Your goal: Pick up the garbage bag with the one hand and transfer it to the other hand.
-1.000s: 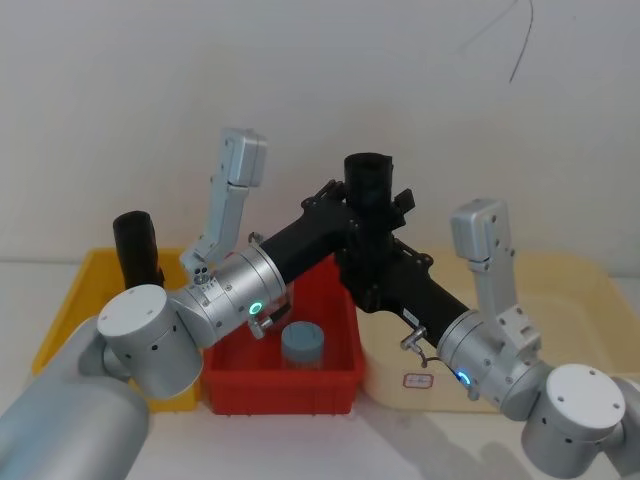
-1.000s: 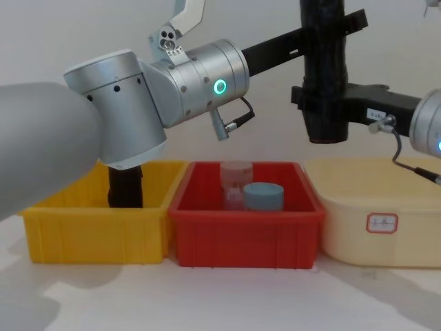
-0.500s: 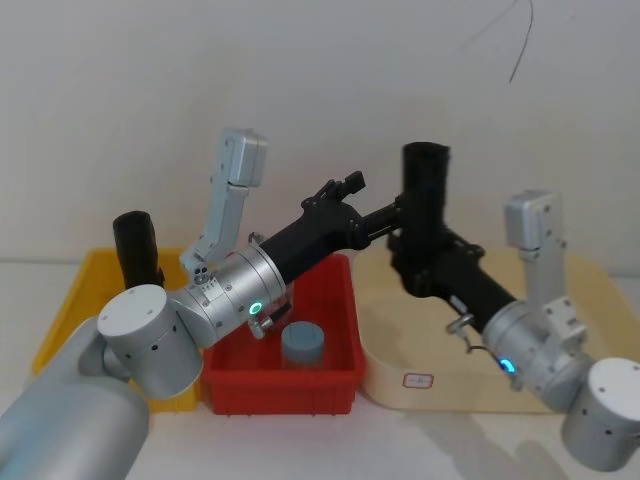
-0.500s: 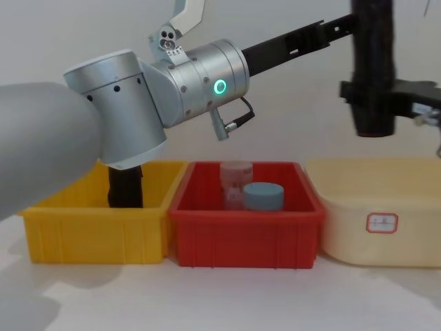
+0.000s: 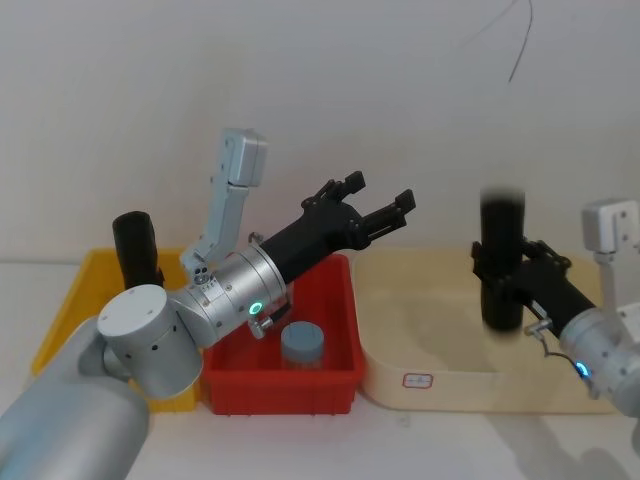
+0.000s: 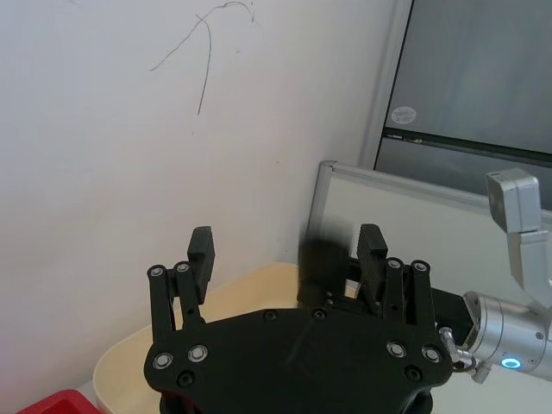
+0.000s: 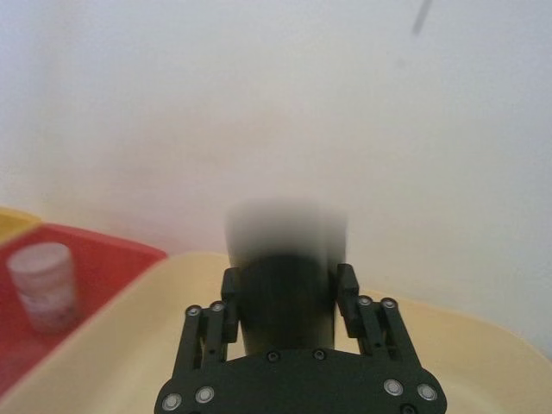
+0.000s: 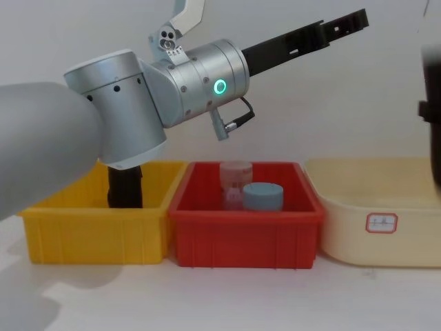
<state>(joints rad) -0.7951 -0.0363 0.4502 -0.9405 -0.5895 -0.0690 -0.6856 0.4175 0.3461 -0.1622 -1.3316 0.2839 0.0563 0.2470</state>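
The bag (image 5: 500, 250) is dropping from the right claw (image 5: 508, 270), which is opening around it roughly at mid-height, one finger on each side of the roll, as the right wrist view shows plainly (image 7: 287, 285). It is upright, long axis vertical, over the cream tub (image 5: 420, 352) on our right. We cannot tell how far its foot is above the tub floor. The left claw (image 5: 378, 190) is released and empty, its fingers spread wide and pointing forward and to the right from above the red bin (image 5: 335, 378). The bag lies well apart from it, off to its right and a little lower, so the right arm is plainly the nearer one. From the left wrist we see the bag beyond the open fingers (image 6: 286, 250), with clear space between. We judge the hand-over done: what comes next is the right claw opening fully, empty, as the roll drops into the cream tub. The bag looks like a tall, matte black roll of wrinkled plastic, its top end open and dark, its outline smeared. In the chest view it stands at the right edge (image 8: 433, 83). A second black roll (image 5: 135, 245) stands in the yellow bin (image 5: 70, 300), and a blue-lidded jar (image 5: 302, 342) sits in the red bin.
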